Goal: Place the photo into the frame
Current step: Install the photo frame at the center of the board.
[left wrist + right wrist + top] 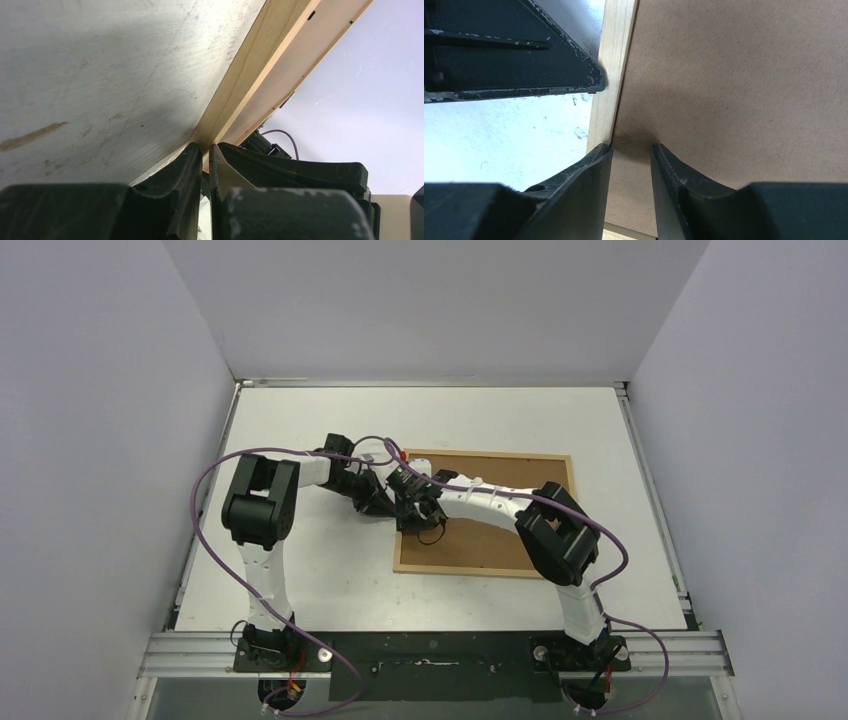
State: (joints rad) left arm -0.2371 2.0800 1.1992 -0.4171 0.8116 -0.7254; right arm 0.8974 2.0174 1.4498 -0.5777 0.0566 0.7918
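Observation:
The frame (pixel 490 454), thin light wood strips, lies flat on the table with a brown backing panel (pixel 480 540) filling it. The photo is hidden. Both grippers meet at the frame's left strip. My left gripper (pixel 390 502) comes in from the left; in its wrist view the jaws (pixel 204 148) are pinched almost together on the wood strip (pixel 250 65). My right gripper (pixel 631 150) stands over the panel (pixel 734 75) with its jaws apart and nothing between them. Its left fingertip (pixel 601 152) sits at the seam between strip (pixel 614 60) and panel.
The white table (pixel 300 570) is walled on three sides. A purple cable (pixel 205 490) loops from each arm. The left gripper's black body (pixel 499 50) hangs close above the right gripper's fingers. An aluminium rail (pixel 430 650) carries both arm bases at the near edge.

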